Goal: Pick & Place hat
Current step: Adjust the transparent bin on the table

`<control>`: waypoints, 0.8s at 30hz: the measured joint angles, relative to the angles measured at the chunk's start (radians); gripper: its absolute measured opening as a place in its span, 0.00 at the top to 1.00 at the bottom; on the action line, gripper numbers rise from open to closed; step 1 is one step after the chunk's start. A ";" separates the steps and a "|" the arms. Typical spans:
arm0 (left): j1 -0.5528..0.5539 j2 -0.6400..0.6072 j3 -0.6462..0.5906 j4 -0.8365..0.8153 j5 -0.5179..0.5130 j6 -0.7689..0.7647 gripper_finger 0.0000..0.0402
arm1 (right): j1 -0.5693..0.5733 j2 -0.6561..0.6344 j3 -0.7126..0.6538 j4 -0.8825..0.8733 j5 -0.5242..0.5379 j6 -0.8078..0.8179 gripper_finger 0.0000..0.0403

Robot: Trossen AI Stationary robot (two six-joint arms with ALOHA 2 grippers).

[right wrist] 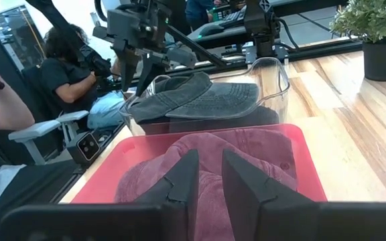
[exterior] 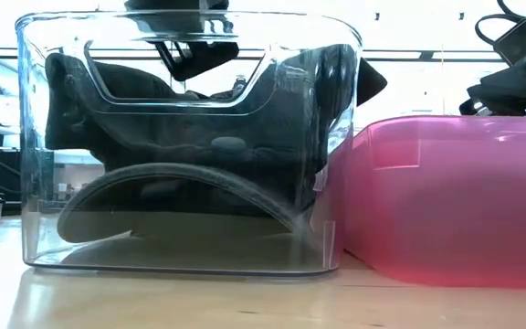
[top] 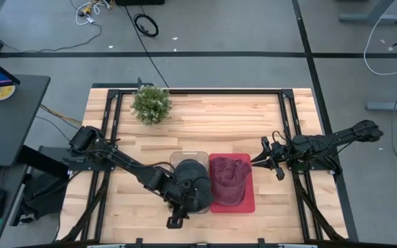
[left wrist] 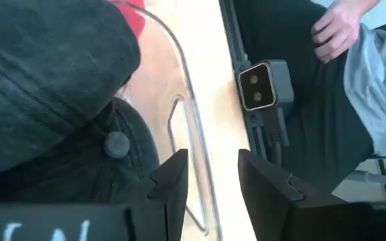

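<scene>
A dark grey hat [top: 193,180] lies in a clear bin [top: 176,157]; in the low view its curved brim [exterior: 190,187] rests on the bin's floor. A maroon hat [right wrist: 213,167] sits in the red bin [top: 248,200] right beside it. My left gripper [left wrist: 210,157] is open, pointing down at the clear bin's near wall [left wrist: 191,114], with the hat's top button [left wrist: 117,144] beside one finger. It also shows over the bin in the right wrist view [right wrist: 139,67]. My right gripper [right wrist: 208,175] waits at the red bin's right side [top: 259,161], open by a narrow gap.
A potted plant [top: 150,103] stands at the table's far left. Black frame rails [top: 288,124] run along the table's sides. A person's hand [left wrist: 337,30] and seated people [right wrist: 66,67] show beyond the near edge. Bare wood [top: 226,124] lies between the plant and the bins.
</scene>
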 joint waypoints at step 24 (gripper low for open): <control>0.021 -0.002 -0.001 0.004 0.088 -0.055 0.66 | 0.000 0.000 0.000 0.002 0.000 0.000 0.83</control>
